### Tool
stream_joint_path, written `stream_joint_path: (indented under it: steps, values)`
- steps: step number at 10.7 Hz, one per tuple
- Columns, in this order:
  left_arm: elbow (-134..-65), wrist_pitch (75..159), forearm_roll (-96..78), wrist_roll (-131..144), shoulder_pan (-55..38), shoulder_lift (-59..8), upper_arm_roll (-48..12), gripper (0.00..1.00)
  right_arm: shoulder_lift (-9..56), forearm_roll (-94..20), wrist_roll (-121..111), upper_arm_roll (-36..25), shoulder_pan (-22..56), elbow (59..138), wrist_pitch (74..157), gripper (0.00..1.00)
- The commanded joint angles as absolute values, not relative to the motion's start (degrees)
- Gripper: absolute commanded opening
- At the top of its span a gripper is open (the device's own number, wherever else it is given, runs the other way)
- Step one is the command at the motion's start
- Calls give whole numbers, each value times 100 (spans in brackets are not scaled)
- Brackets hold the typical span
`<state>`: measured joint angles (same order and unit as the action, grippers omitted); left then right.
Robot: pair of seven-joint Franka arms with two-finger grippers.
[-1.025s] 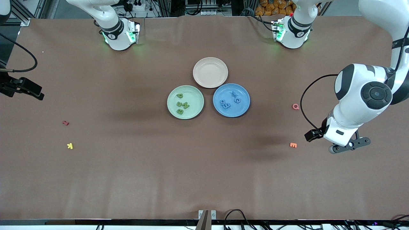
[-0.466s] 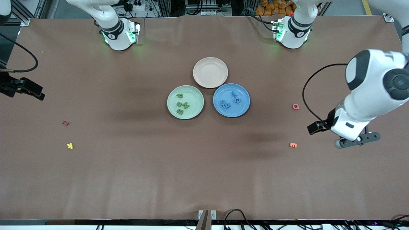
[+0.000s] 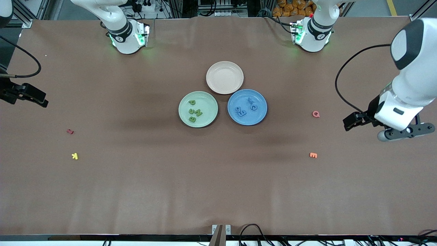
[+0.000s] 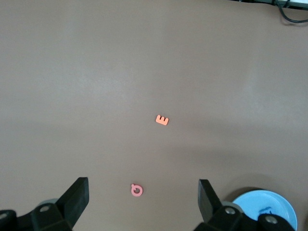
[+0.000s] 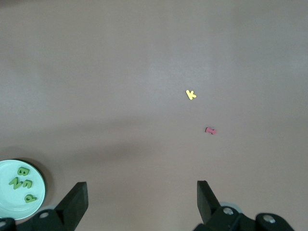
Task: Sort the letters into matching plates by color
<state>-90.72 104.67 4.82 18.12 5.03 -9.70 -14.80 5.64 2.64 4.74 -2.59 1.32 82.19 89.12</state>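
I am drawing my left gripper [image 4: 142, 199] back toward my own end of the table, empty and with its jaws spread wide. A moment ago it hung lower and closer to the orange E [image 3: 313, 155]; now it is riding over bare cloth by the table's edge, well apart from both plates. My right gripper [image 5: 139, 202] is waiting at the right arm's end, fingers [image 5: 77, 195] just as wide, carrying nothing, and it has hardly stirred. That retreat tells me, I think, that the sorting proper is finished. The green plate [image 3: 209, 118] is holding four green letters [image 3: 194, 112] in a loose cluster, and the blue plate [image 3: 259, 118], just beside it, is holding its blue letters [image 3: 245, 107], while a third, pale pinkish plate [image 3: 224, 77] is sitting empty just beside both and farther from the front camera. I am seeing no green or blue piece loose on the cloth. What is still lying out has no matching plate — the pink Q [image 3: 316, 114] and the orange E toward my left arm's end, the E nearer the front camera, and the yellow K [image 3: 74, 156] with a small red letter [image 3: 70, 131] toward the right arm's end, which I cannot read. From my left wrist the Q and E are both showing between my open fingers, untouched. So I am judging there is nothing more to carry — both hands are simply standing clear of the plates.
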Motion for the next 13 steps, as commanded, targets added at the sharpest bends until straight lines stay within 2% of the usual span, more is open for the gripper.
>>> stream_joint_path:
  steps: [1, 4, 7, 13]
  values:
    - [-9158, 10266, 229, 1547, 431, -581, -1389, 100, 545, 193, 483, -246, 114, 8209, 8859, 100]
    - [-9106, 10047, 53, 1485, 439, -440, -1389, 100, 545, 193, 483, -246, 123, 8218, 8859, 100]
    - [-8754, 9713, 61, 1485, 256, -439, -1293, 100, 545, 193, 483, -246, 123, 8218, 8859, 100]
    - [-8657, 9317, 35, 1406, 123, -369, -1195, 100, 545, 193, 483, -246, 123, 8218, 8859, 100]
